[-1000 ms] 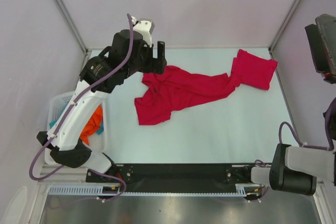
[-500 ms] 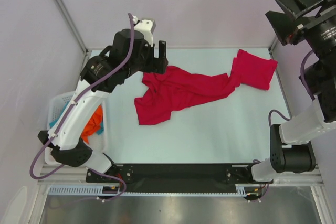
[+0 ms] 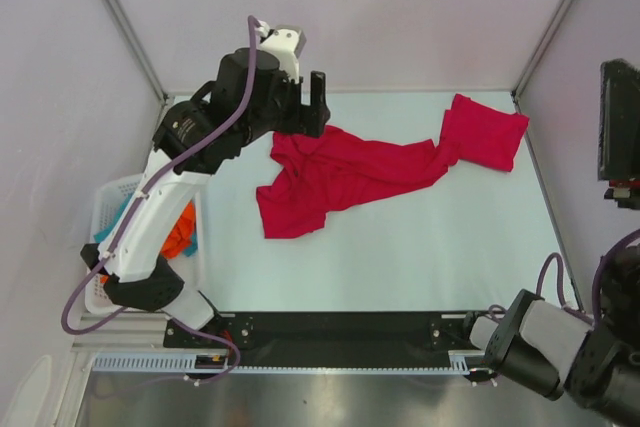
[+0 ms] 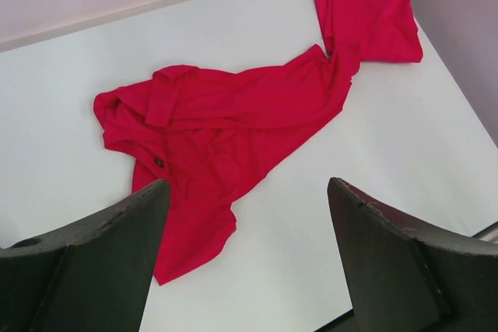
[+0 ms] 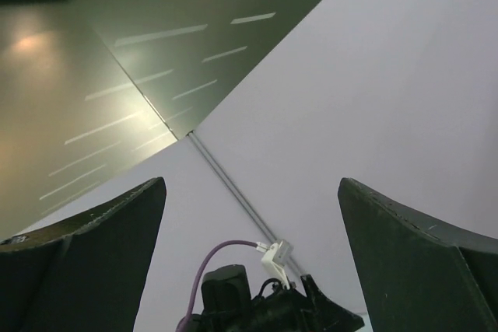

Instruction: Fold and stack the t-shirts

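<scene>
A crumpled red t-shirt lies spread across the back middle of the table, seen in the left wrist view as a loose heap. Its right end reaches a folded red t-shirt at the back right corner. My left gripper hovers open above the crumpled shirt's left end, with nothing between its fingers. My right gripper is open and empty, raised and pointing at the wall and ceiling. Only a dark part of it shows at the top view's right edge.
A white basket holding orange and teal cloth stands off the table's left side. Enclosure walls with metal posts close in the back and sides. The right arm's elbow hangs near the front right corner.
The right arm swung up into view at the upper right, then moved mostly out past the right edge. The left gripper shifted slightly toward the back. The t-shirts have not moved.
</scene>
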Available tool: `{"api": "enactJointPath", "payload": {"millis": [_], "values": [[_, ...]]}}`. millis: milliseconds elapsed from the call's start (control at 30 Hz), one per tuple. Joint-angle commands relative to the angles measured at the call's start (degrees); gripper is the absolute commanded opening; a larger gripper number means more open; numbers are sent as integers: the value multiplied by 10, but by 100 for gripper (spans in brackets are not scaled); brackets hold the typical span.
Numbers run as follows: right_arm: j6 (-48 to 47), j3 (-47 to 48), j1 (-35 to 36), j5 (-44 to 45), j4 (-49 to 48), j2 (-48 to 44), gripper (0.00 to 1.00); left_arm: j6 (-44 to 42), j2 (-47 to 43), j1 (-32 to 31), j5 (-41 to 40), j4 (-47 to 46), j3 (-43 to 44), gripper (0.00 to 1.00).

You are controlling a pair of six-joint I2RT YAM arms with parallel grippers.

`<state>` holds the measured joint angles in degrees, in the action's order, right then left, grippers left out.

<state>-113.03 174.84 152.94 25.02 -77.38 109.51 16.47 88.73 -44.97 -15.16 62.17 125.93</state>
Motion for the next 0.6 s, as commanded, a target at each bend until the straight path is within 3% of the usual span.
{"api": "enactJointPath", "payload": {"millis": [0, 167, 367, 567], "values": [[-394, 4, -28, 6, -157, -60, 100, -1, 17, -27, -26, 35, 57, 88], [-403, 17, -12, 57, -163, -138, 100, 4, 8, -32, -30, 40, 59, 88], [-404, 17, -7, -14, -159, -171, 100, 12, 22, -57, -38, 48, 74, 88], [-410, 17, 165, -111, -163, -296, 100, 17, 31, -75, -54, 57, 82, 88]]}}
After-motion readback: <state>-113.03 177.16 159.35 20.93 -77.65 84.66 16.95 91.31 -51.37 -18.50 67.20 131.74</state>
